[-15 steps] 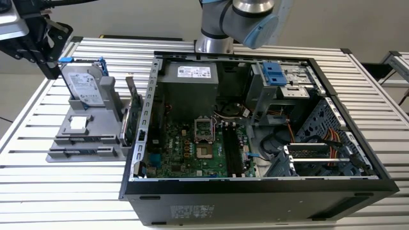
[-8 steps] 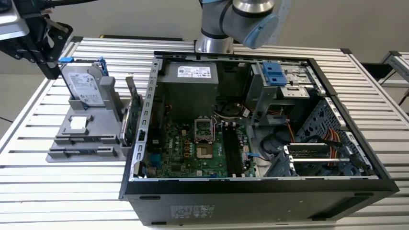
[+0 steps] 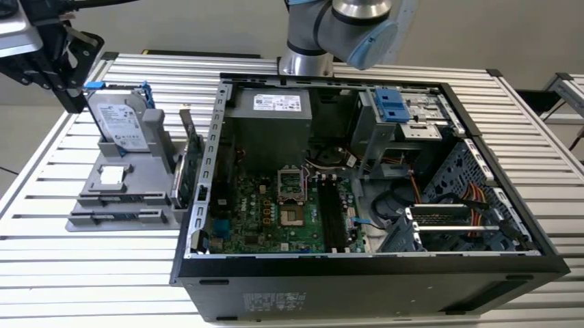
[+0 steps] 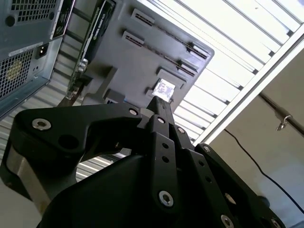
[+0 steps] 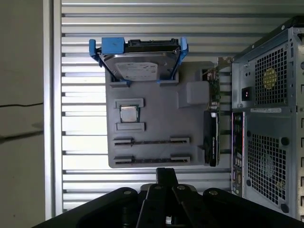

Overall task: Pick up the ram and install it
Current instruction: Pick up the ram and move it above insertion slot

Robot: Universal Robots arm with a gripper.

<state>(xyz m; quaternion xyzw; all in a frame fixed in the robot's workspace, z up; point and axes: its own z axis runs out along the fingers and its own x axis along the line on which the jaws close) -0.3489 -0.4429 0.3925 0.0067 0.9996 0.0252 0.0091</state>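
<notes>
Count: case (image 3: pixel 365 287) 1; holder (image 5: pixel 161 118) 1; hard drive (image 5: pixel 137 66) 1; chip (image 5: pixel 128 114) 1; card (image 5: pixel 211 137) 1; long slots (image 5: pixel 151 141) on holder 2; gripper (image 5: pixel 166 170) 1.

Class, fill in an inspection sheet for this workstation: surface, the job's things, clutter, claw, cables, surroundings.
Surface: slatted metal table carrying an open computer case and a grey parts holder.
Job's things: ram, two thin sticks edge-on in the holder's long slots, not held.
Clutter: hard drive in a blue bracket, a square chip and an expansion card, all on the holder.
Claw: the claw hangs above the table by the holder, clear of the parts.
Cables: coloured wires inside the case; a black cable on the floor beside the table.
Surroundings: another slatted table at the exterior view's right.
</notes>
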